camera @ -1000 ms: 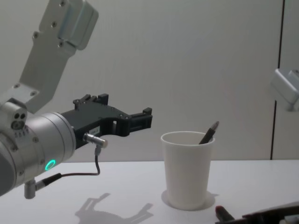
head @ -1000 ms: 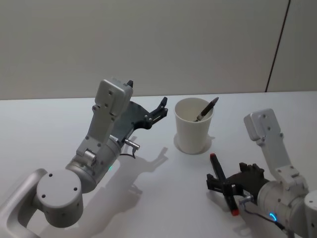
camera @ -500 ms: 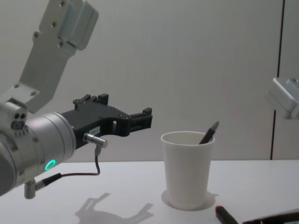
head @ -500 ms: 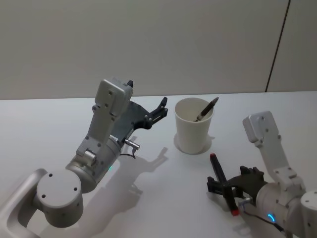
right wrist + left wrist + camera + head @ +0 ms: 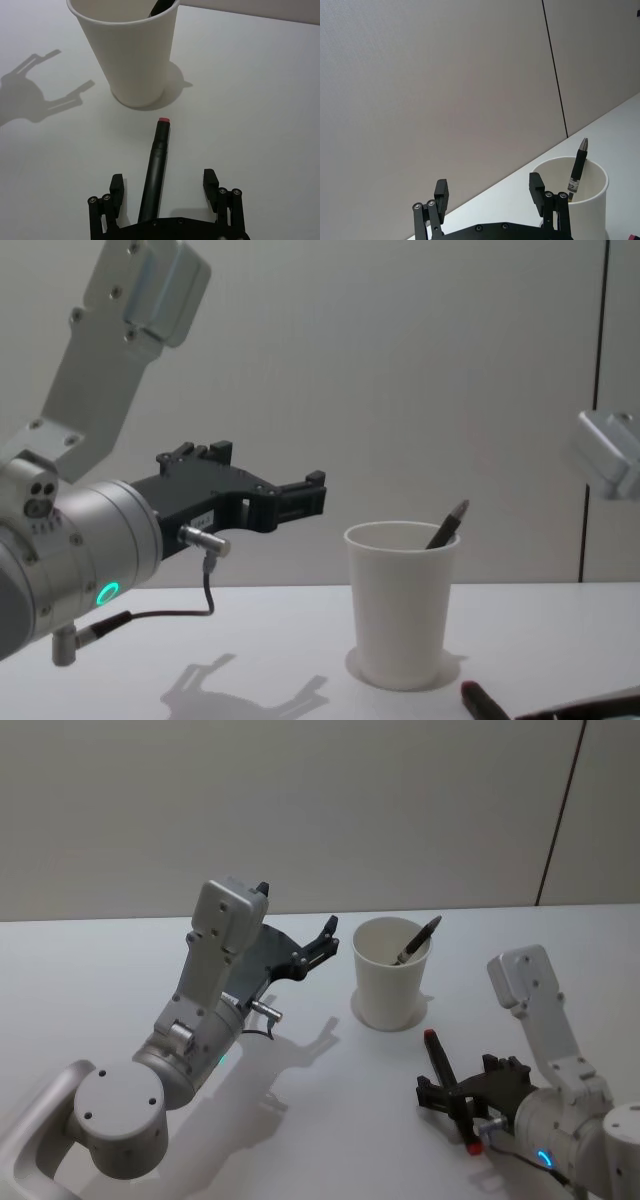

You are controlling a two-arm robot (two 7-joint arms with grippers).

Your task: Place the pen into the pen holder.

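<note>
Low at five o'clock, the right gripper (image 5: 162, 192) hovers spread wide, its fingers apart from the red-tipped pen (image 5: 155, 169) lying flat on the table (image 5: 90, 980). At twelve, the pen holder (image 5: 390, 972) stands upright, another pen (image 5: 417, 940) leaning inside. Left gripper (image 5: 490, 192) gapes empty at ten o'clock.

Left gripper (image 5: 490, 192) at the near edge, black fingers (image 5: 441, 192) spread wide apart with nothing between them. Beyond one finger, the white paper cup pen holder (image 5: 590, 187) standing upright on the white table (image 5: 620, 117). Inside it a dark pen (image 5: 577, 169) with a grey tip (label band low on the barrel, unreadable), leaning against the far rim and poking above it. Behind, a plain grey wall panel (image 5: 430, 90) with one thin dark seam (image 5: 555, 70).
</note>
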